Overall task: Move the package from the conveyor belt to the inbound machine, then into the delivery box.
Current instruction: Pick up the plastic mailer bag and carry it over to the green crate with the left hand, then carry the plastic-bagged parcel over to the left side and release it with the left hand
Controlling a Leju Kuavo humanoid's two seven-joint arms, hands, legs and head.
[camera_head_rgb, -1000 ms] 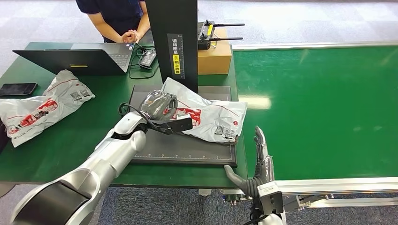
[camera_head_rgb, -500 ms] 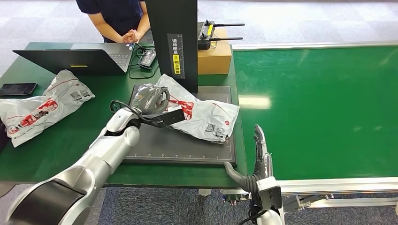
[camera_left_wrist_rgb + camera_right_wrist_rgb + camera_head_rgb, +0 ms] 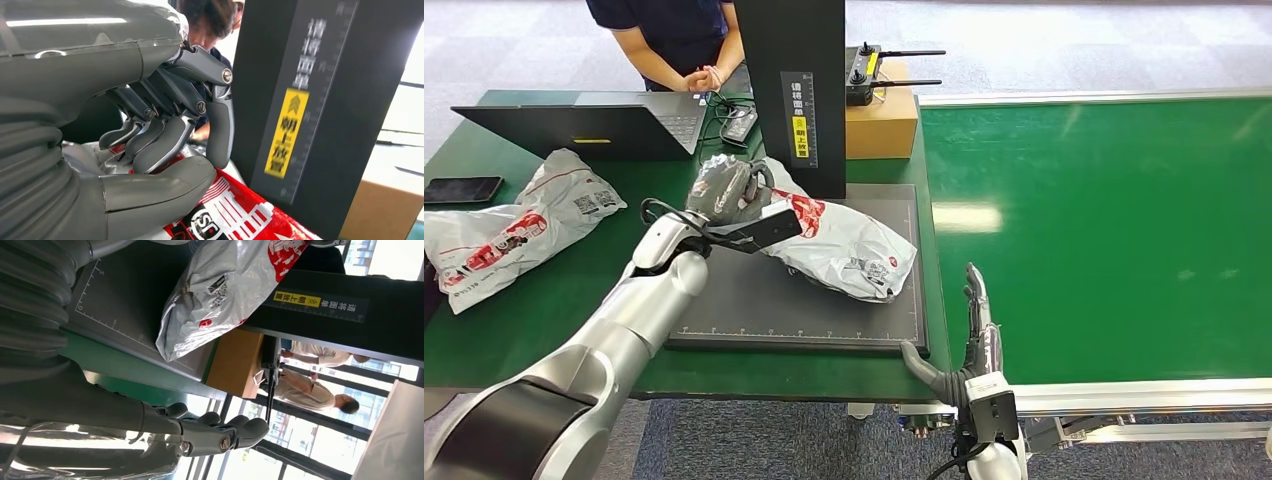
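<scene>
The package (image 3: pixel 849 245) is a silver-grey plastic mailer with red printing, a round red logo and a small printed label on its lower end. It is crumpled and soft in outline. It sits in the centre of the head view, over the dark platform (image 3: pixel 824 320) of the inbound machine (image 3: pixel 799 90). Its upper-left end is raised beside the black column; its lower-right end reaches toward the platform surface.

The left hand (image 3: pixel 729 190) grips the raised end of the package, fingers (image 3: pixel 165 145) curled into the plastic and thumb pressed beneath.

The right hand (image 3: pixel 976 340) stands at lower centre-right, at the edge of the green conveyor belt (image 3: pixel 1104 230), fingers extended and holding nothing.

Compared with one second ago, the left hand has shifted up and left in the frame, and the package has followed it toward the column's left side. The right hand is nearly unchanged.
</scene>
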